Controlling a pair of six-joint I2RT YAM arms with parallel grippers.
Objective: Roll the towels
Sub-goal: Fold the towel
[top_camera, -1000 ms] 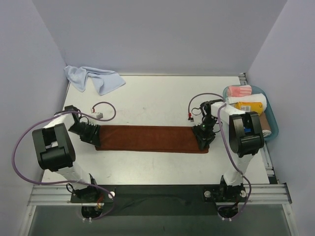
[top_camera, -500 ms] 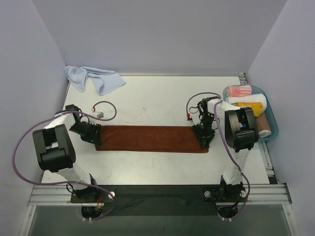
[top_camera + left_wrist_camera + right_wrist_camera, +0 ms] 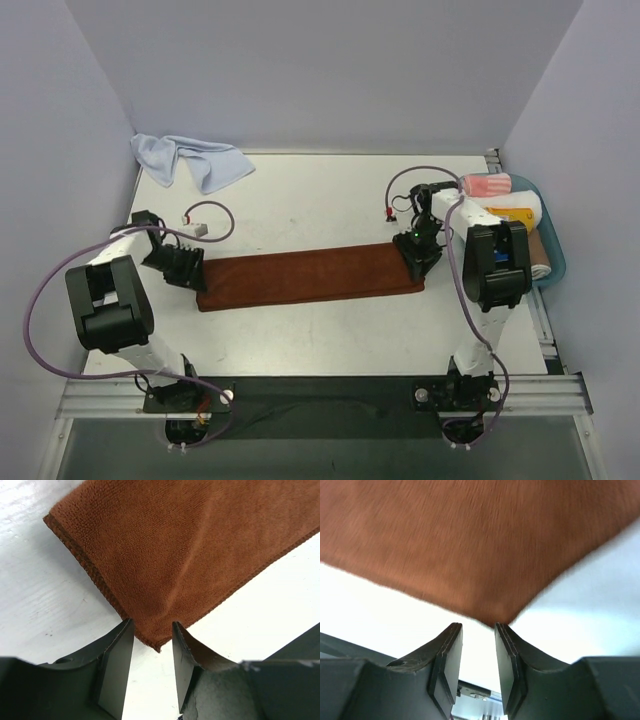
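Nearest the arm bases, flat on the white counter (image 3: 320,205): the long rust-brown terry towel (image 3: 310,275), folded into a narrow strip. Long axis left to right across the counter, slightly slanted, right end a little farther from the bases than the left.

At its left short end, the left end effector (image 3: 151,630), jaws narrow and part open around a corner of the strip, with a crease rising from it. At the right short end, the right end effector (image 3: 477,630), jaws likewise narrow, the towel's corner tip just at their mouth. Too blurred to tell gripped from merely touching.

One arm at each end, neither nearer, with the strip stretched between them. Judged from this, best rolled along that long axis, from one short end toward the other.

Bare counter on both long sides of the strip, more of it beyond. Tighter on the right: a teal plastic tray (image 3: 550,225) of rolled cloths just beside the right end effector.

Farthest, at the back-left corner against the wall and well apart from both arms: the pale light-blue cloth towel (image 3: 190,160), crumpled and not yet rolled.
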